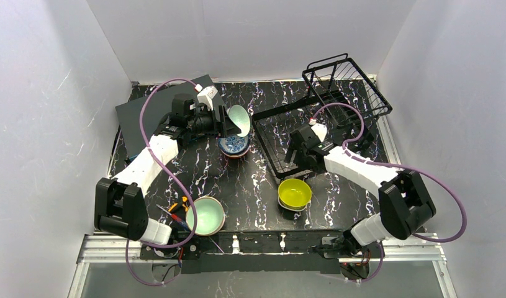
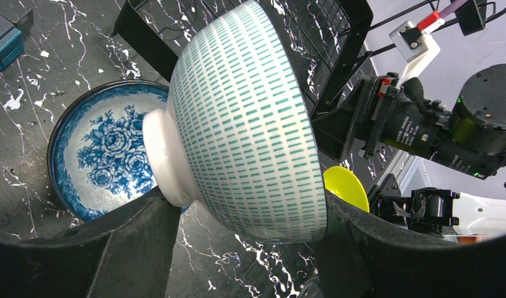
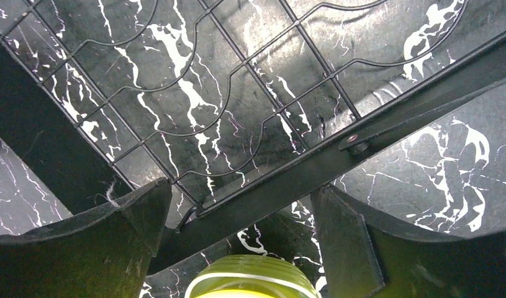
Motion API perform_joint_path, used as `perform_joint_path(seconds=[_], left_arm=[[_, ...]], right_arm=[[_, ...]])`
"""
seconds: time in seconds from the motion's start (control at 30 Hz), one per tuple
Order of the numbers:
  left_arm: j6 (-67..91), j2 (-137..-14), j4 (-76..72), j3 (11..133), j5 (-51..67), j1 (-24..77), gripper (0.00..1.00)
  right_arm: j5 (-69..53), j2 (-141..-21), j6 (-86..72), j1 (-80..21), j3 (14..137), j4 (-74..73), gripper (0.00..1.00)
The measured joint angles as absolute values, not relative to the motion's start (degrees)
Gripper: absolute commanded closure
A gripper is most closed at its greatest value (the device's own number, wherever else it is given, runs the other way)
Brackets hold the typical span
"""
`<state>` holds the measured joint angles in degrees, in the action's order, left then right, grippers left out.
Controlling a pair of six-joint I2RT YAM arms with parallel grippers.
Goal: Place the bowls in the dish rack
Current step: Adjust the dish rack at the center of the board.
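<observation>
Left end effector point(image 1: 227, 126) clenched on mint-green bowl point(image 2: 250, 118), held on edge; blue-and-white bowl point(image 2: 101, 155) beneath it. Right end effector point(image 3: 241, 202) released, over dish rack point(image 3: 287, 180) frame; yellow bowl point(image 3: 250, 279) just in front of it. Risk: rim grip slips, bowl drops, chips lower one.

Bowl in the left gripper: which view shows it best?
Left wrist: the bowl fills the frame, green-dashed outside and white foot sharp, gripped between the fingers. Top external shows only its mint inside, small. Right wrist misses it.

Marble table point(image 1: 250, 186), dish rack point(image 1: 337, 93), box point(image 1: 138, 115), several bowls point(image 1: 206, 215)
</observation>
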<state>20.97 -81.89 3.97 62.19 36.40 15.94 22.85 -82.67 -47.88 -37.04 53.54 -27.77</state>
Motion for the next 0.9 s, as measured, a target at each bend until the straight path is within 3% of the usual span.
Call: perform_joint_path(seconds=[0.13,0.3,0.63,0.9], left_arm=[[21.0,-81.9,4.0,62.2,36.4,15.9,1.00],[21.0,-81.9,4.0,62.2,36.4,15.9,1.00],[21.0,-81.9,4.0,62.2,36.4,16.0,1.00],[20.8,-81.9,4.0,62.2,36.4,16.0,1.00]], right_arm=[[22.1,-83.6,-47.6,-36.7,53.4,-27.8,0.21],[21.9,-83.7,-45.3,-36.7,52.5,-27.5,0.44],[22.3,-82.5,-43.7,-36.3,50.8,-25.6,0.77],[22.9,-79.1,-41.8,-36.2,48.1,-26.2,0.86]])
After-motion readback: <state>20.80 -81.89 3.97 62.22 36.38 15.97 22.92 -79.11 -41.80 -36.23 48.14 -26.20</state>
